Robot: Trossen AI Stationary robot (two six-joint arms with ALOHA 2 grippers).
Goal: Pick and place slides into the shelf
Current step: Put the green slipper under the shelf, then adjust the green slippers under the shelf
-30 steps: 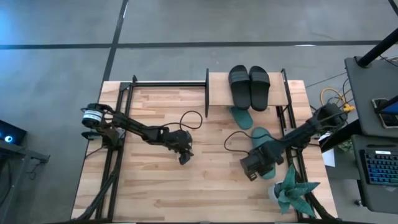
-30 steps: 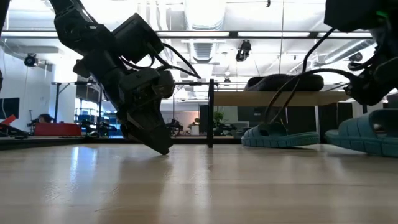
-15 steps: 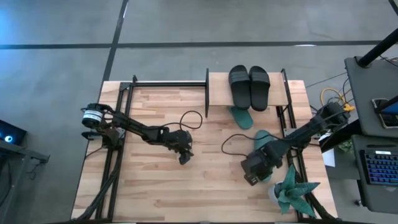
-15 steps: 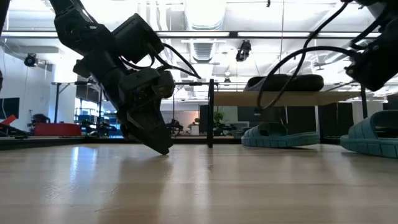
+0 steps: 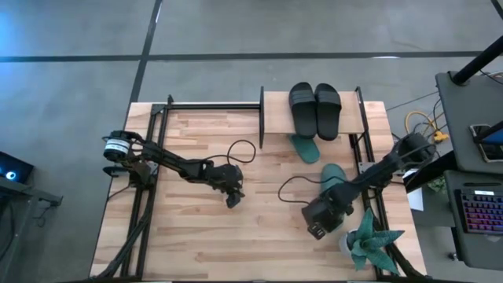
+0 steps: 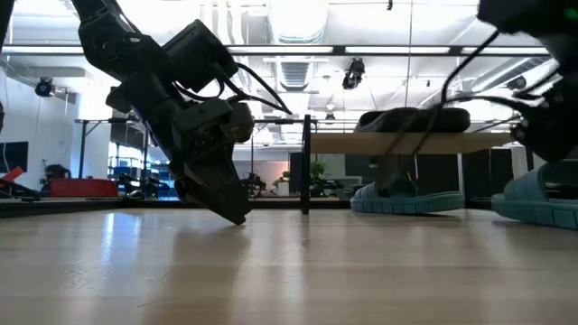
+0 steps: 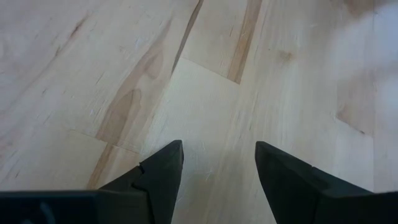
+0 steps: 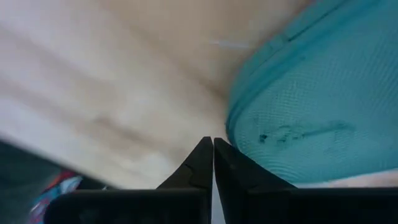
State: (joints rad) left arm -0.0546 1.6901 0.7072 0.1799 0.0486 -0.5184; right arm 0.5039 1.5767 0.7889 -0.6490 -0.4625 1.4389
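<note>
**Work table, shelf and surrounding room: contents as seen**

- Table (image 5: 189,236): pale butcher-block wood, visible plank seams and grain, black frame rails along the left and right edges. It stands on a grey concrete floor crossed by dark lines.
- Shelf (image 5: 275,118): plywood top board on a thin black frame, at the far side of the table, right of centre.
- Black slides (image 5: 315,108): a pair, side by side on the shelf's top board.
- Teal slide, first (image 5: 304,147): on the table surface, partly under the shelf's near edge.
- Teal slide, second (image 5: 331,174): on the table, nearer than the shelf, just beside the right gripper; its textured sole fills much of the right wrist view.
- Right gripper (image 8: 212,163): fingers pressed together, holding nothing, by the edge of the second teal slide.
- Left gripper (image 7: 217,165): fingers spread apart, empty, tip down on bare wood at mid-table.
- Teal spiky plant (image 5: 368,241): near right corner.
- Desk with keyboard (image 5: 478,208): right of the table.
- Room behind, low view: open hall with ceiling light strips (image 6: 298,23), ducting, distant desks and screens.
</note>
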